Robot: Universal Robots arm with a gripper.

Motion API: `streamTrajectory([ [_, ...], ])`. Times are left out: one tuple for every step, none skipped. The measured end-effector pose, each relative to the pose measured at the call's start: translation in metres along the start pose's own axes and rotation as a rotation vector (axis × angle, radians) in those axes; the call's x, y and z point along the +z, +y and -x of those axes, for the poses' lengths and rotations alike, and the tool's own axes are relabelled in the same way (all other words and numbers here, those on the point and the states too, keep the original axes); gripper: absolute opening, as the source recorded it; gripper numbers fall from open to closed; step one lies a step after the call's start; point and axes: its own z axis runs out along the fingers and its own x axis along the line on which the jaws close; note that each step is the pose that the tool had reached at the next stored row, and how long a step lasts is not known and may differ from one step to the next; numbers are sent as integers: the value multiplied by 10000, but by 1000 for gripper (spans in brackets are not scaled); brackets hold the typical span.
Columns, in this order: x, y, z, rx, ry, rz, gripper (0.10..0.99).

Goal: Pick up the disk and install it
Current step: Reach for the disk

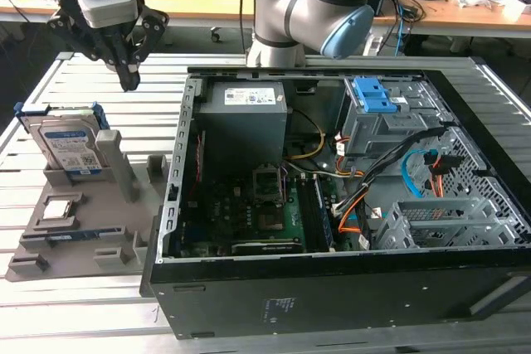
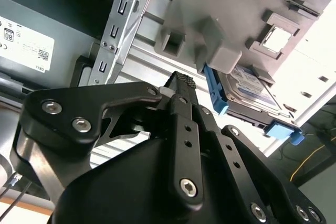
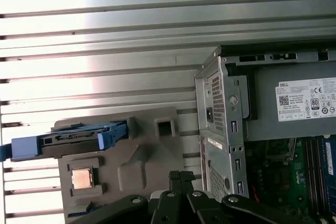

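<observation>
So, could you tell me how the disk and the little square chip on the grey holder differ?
The disk stands on edge in a slot of the grey holder; the chip lies flat in a recess. The disk is much larger and rectangular, the chip small and square. The disk has blue rails, the chip none. Both sit on the holder.

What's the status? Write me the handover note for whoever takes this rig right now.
Claw: shut, holding nothing, clear of the disk.
Disk: standing on edge in the grey holder, to the exterior view's left of the open computer case.
Done: nothing that shows; the disk is not yet picked up.
Left: the pick-up and the install, both.
</observation>
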Motion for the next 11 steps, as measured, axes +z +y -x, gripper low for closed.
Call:
streamTrajectory([
  [-1, -1, -13, 1, 1, 0, 106],
  [-1, -2, -25, 1, 0, 0, 106],
  [-2, -3, -46, 0, 1, -1, 106],
  [-2, -5, -69, 1, 1, -1, 106],
  [-2, -6, -79, 0, 0, -1, 106],
  [-3, -7, -92, 1, 1, 0, 106],
  [-3, -8, -116, 1, 0, 0, 106],
  [-4, -10, -136, 1, 0, 0, 106],
  [-4, -11, -148, 1, 0, -1, 106],
  [-5, -12, -159, 1, 1, -1, 106],
  [-5, -13, -173, 1, 0, 0, 106],
])
